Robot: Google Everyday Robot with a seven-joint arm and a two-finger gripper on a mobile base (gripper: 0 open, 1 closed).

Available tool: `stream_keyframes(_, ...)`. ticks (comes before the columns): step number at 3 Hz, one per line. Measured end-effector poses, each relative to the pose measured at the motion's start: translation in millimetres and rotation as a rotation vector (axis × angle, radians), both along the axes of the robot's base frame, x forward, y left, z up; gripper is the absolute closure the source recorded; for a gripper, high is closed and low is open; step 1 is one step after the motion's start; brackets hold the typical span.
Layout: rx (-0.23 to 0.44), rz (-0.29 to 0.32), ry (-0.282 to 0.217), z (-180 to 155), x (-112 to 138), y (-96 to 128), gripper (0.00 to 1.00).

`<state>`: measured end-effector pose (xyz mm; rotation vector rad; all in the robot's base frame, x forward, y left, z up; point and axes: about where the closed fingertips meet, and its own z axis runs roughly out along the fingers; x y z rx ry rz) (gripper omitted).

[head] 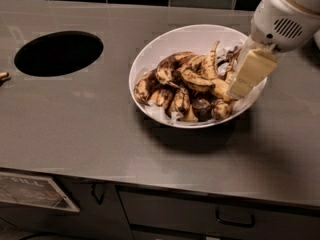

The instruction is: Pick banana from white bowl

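Observation:
The white bowl (165,41) sits on the steel counter right of centre, holding a pile of mostly blackened bananas. The yellowest banana (219,87) lies at the right side of the pile. My gripper (235,91), pale yellow under the white arm housing (285,14), reaches down into the right part of the bowl. Its tip is at that banana's right end. The contact point is hidden behind the gripper.
A round black hole (58,52) is cut in the counter (75,129) at the left. A small object (3,76) pokes in at the left edge. Dark tiles run along the back. Drawers with a handle (235,219) and a label (32,191) are below the front edge.

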<state>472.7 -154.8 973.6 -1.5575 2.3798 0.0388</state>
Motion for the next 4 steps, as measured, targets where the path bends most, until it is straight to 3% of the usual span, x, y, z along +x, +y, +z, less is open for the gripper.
stream_keyframes(4, 0.003, 0.006, 0.023, -8.5, 3.8, 1.2, 0.36)
